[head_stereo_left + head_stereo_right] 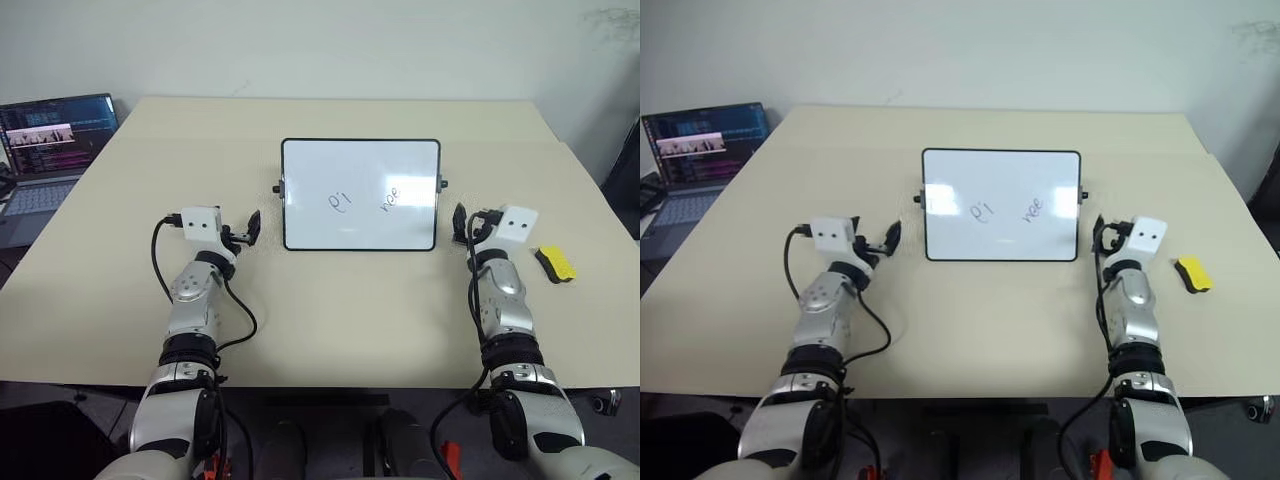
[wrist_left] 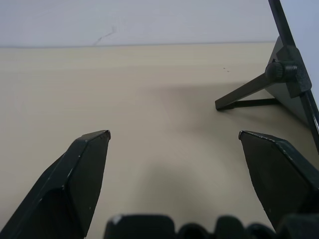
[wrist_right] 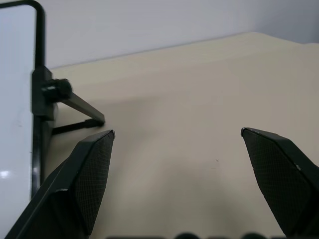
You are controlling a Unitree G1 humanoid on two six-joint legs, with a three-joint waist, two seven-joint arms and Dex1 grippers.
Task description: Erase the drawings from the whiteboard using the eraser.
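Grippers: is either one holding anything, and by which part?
Nothing is held. Left gripper and right gripper have empty, open jaws; the eraser lies untouched.

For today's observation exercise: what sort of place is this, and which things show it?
Probably an office or lab workspace: a wide beige table against a plain wall, an open laptop showing code, and a small whiteboard on a stand.

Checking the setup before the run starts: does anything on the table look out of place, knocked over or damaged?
Nothing stands out. The whiteboard stands upright on its stand with two drawings on it, and the eraser lies flat on the table.
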